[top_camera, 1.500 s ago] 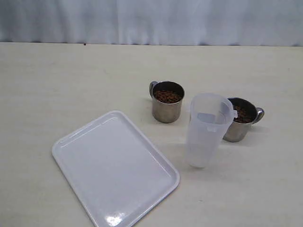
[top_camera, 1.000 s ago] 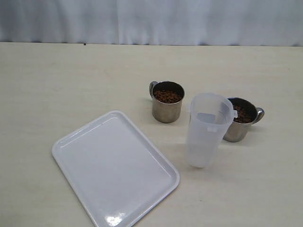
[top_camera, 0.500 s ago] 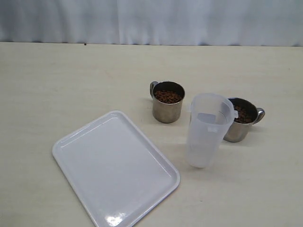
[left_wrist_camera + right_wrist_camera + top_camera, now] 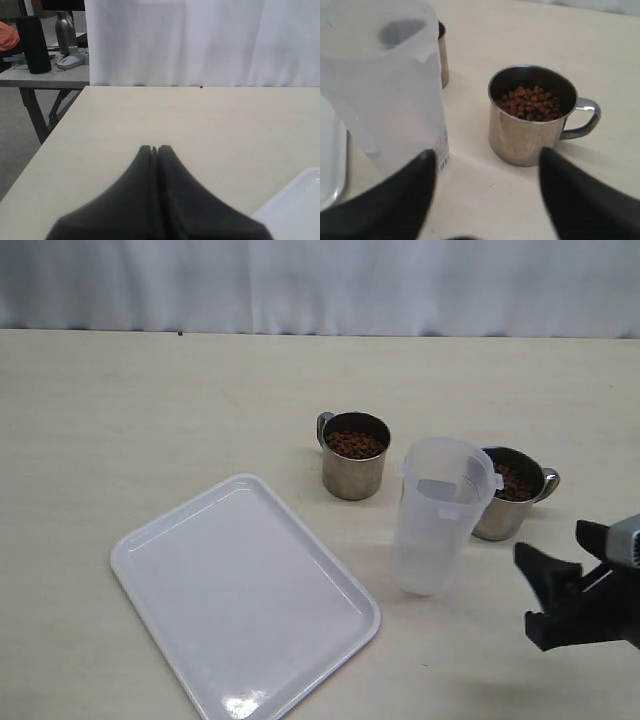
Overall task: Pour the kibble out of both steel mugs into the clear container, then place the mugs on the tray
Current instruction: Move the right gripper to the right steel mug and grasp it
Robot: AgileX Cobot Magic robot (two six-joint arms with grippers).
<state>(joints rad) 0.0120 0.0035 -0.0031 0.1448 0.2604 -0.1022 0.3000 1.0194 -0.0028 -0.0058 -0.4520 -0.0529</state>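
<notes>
Two steel mugs full of kibble stand on the table: one point(image 4: 354, 465) near the middle and one point(image 4: 503, 508) to its right, handle pointing right. The empty clear container point(image 4: 437, 515) stands upright between them, just in front. The white tray point(image 4: 243, 595) lies at the front left. My right gripper point(image 4: 550, 540) is open at the lower right, short of the right mug point(image 4: 520, 135); its kibble point(image 4: 530, 102) shows, with the container point(image 4: 390, 90) beside it. The open right gripper point(image 4: 486, 152) holds nothing. My left gripper point(image 4: 154, 148) is shut, empty, above bare table near a tray corner point(image 4: 295, 210).
A white curtain point(image 4: 320, 285) closes off the far side of the table. In the left wrist view the table's side edge point(image 4: 45, 150) drops to the floor, with another desk point(image 4: 45, 75) holding a bottle beyond it.
My right gripper has come into the exterior view from the lower right, with its jaws apart. Mugs, container and tray have not moved.
</notes>
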